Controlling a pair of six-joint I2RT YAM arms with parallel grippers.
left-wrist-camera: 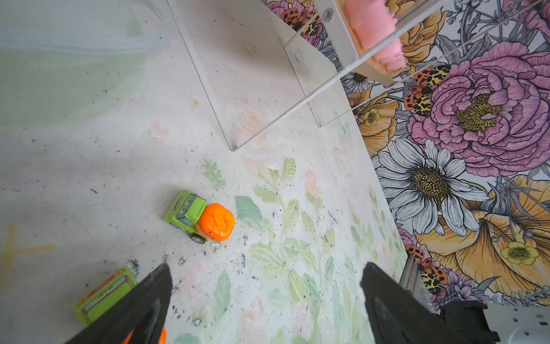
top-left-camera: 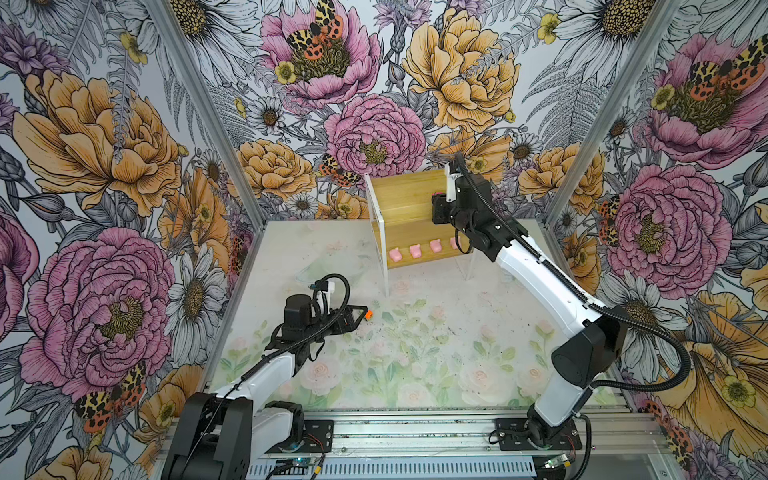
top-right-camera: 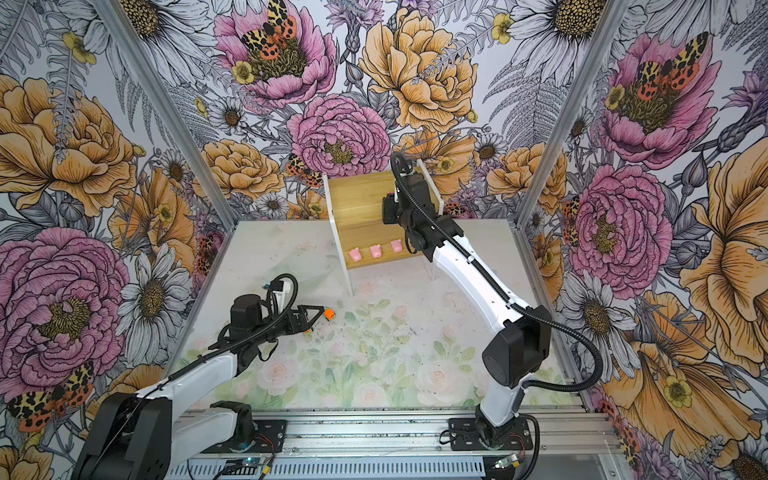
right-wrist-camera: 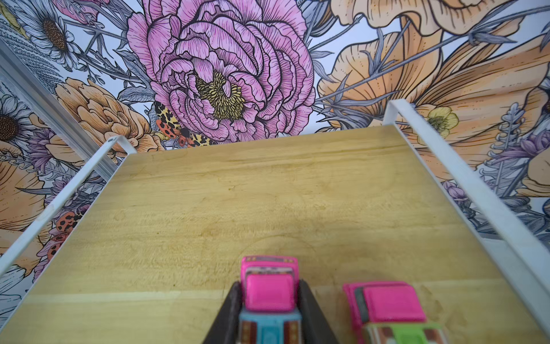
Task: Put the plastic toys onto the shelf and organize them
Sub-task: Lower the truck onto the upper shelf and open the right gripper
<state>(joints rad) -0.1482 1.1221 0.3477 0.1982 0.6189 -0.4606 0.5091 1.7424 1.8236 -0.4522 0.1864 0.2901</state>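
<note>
1. Pink car (right-wrist-camera: 269, 268), pinched tight in the right pincer (right-wrist-camera: 269, 297), is at the front edge of the shelf's (right-wrist-camera: 238, 193) top board, beside another pink car (right-wrist-camera: 393, 306).
2. Left pincer (left-wrist-camera: 267, 268) gapes empty above the tabletop (left-wrist-camera: 89, 178), near two orange-and-green cars (left-wrist-camera: 199, 217) (left-wrist-camera: 104, 295).

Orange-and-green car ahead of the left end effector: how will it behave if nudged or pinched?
The car sits on wheels, so a nudge along its length will probably roll it. The rounded orange drum looks glossy and may slip; the flat green cab seems a safer pinch. Likely stiff, light plastic.
</note>
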